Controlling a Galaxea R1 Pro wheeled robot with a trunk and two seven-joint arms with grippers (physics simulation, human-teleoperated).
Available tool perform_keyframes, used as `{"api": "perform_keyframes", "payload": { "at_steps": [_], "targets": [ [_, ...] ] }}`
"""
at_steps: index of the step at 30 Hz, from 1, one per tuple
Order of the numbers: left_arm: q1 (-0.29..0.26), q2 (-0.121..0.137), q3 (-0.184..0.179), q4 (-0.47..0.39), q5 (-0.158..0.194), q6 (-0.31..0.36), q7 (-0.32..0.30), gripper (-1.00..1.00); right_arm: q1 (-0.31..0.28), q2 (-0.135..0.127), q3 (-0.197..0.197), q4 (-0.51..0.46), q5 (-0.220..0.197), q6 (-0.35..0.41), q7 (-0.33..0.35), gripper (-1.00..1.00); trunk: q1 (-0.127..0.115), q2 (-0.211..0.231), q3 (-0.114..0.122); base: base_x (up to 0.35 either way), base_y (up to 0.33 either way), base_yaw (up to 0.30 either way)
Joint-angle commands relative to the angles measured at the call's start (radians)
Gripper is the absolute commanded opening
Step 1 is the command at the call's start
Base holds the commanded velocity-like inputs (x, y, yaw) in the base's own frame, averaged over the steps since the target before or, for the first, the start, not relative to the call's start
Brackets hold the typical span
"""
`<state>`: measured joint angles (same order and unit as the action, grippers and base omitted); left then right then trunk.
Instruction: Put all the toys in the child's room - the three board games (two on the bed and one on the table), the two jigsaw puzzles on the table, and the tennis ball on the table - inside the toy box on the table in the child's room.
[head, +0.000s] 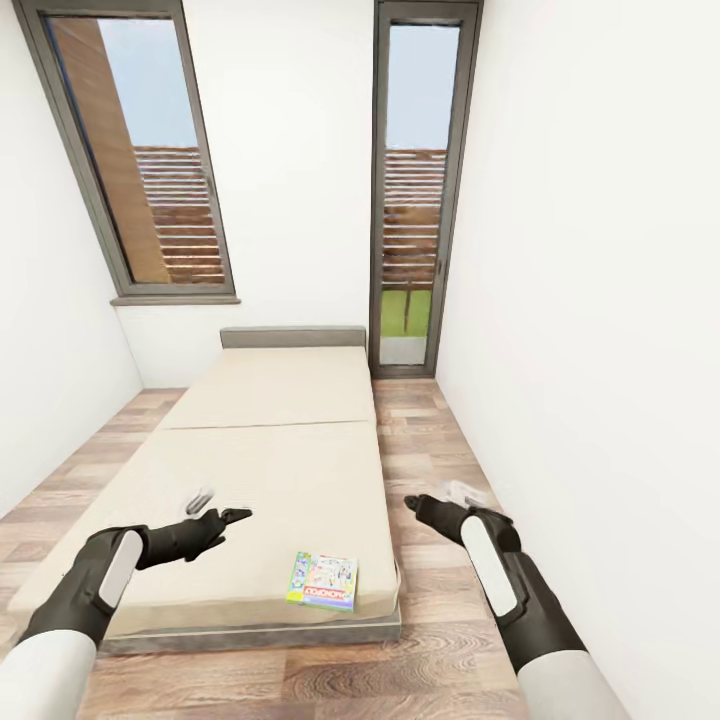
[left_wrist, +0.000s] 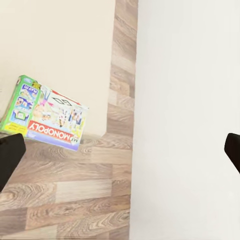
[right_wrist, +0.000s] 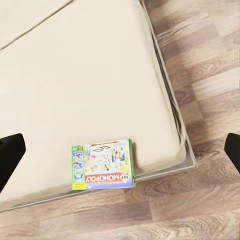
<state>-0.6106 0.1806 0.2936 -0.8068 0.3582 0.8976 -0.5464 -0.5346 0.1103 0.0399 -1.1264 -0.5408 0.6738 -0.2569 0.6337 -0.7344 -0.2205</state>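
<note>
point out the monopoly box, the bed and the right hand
monopoly box (head: 323, 581), head view, middle of its printed lid
bed (head: 270, 470), head view, bare beige mattress above the box
right hand (head: 412, 503), head view, at its dark fingertips over the plank floor

We see one thin, flat cardboard board game box (head: 323, 581) (left_wrist: 44, 113) (right_wrist: 103, 164), green-edged with a red "MONOPOLY" band, lying face up on the wide, plain beige mattress of the bed (head: 270, 450) (right_wrist: 75, 75). It lies at the bed's near edge, close to the near right corner, slightly askew.
</note>
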Motion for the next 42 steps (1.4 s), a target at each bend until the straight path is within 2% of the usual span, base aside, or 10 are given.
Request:
{"api": "perform_keyframes", "payload": {
  "at_steps": [1,5,8,13,14,17,21,24,38,42],
  "targets": [
    [-0.001,-0.001,0.002,0.008,-0.001,0.002,-0.004,1.0,-0.001,-0.001,-0.006,-0.002,-0.011,0.002,0.001,1.0,0.004,-0.009,-0.005,0.0,0.0,0.0],
    [-0.001,-0.008,0.003,0.03,-0.001,-0.018,-0.004,1.0,-0.001,-0.004,-0.037,-0.001,-0.013,0.003,0.075,1.0,0.019,-0.037,-0.017,0.0,0.0,0.0],
    [-0.001,-0.02,0.003,0.044,-0.001,-0.026,-0.002,1.0,-0.001,-0.005,-0.066,0.004,-0.02,0.003,0.161,1.0,0.031,-0.058,-0.027,0.0,0.0,0.0],
    [-0.001,-0.044,0.003,0.107,-0.002,-0.062,0.014,1.0,-0.001,-0.007,-0.158,0.045,-0.044,0.004,0.375,1.0,0.05,-0.093,-0.042,0.0,0.0,0.0],
    [-0.001,-0.052,0.003,0.132,-0.002,-0.096,0.025,1.0,-0.001,-0.007,-0.188,0.064,-0.045,0.003,0.432,1.0,0.054,-0.1,-0.045,0.0,0.0,0.0],
    [-0.001,-0.067,0.003,0.191,0.0,-0.161,0.055,1.0,-0.001,-0.006,-0.235,0.096,-0.043,-0.001,0.514,1.0,0.065,-0.121,-0.055,0.0,0.0,0.0],
    [-0.001,-0.077,0.003,0.253,0.002,-0.203,0.093,1.0,-0.001,-0.006,-0.264,0.118,-0.042,-0.006,0.564,1.0,0.081,-0.149,-0.067,0.0,0.0,0.0],
    [-0.001,-0.08,0.003,0.267,0.002,-0.212,0.104,1.0,-0.001,-0.006,-0.271,0.123,-0.044,-0.008,0.577,1.0,0.092,-0.17,-0.077,0.0,0.0,0.0],
    [-0.002,-0.078,0.003,0.283,0.025,-0.22,0.112,1.0,0.0,-0.006,-0.275,0.146,-0.051,-0.062,0.589,1.0,0.146,-0.268,-0.121,0.0,0.0,0.0],
    [-0.003,-0.076,0.003,0.284,0.025,-0.22,0.112,1.0,0.0,-0.006,-0.276,0.147,-0.053,-0.061,0.624,1.0,0.161,-0.296,-0.133,0.0,0.0,0.0]
  ]
}}
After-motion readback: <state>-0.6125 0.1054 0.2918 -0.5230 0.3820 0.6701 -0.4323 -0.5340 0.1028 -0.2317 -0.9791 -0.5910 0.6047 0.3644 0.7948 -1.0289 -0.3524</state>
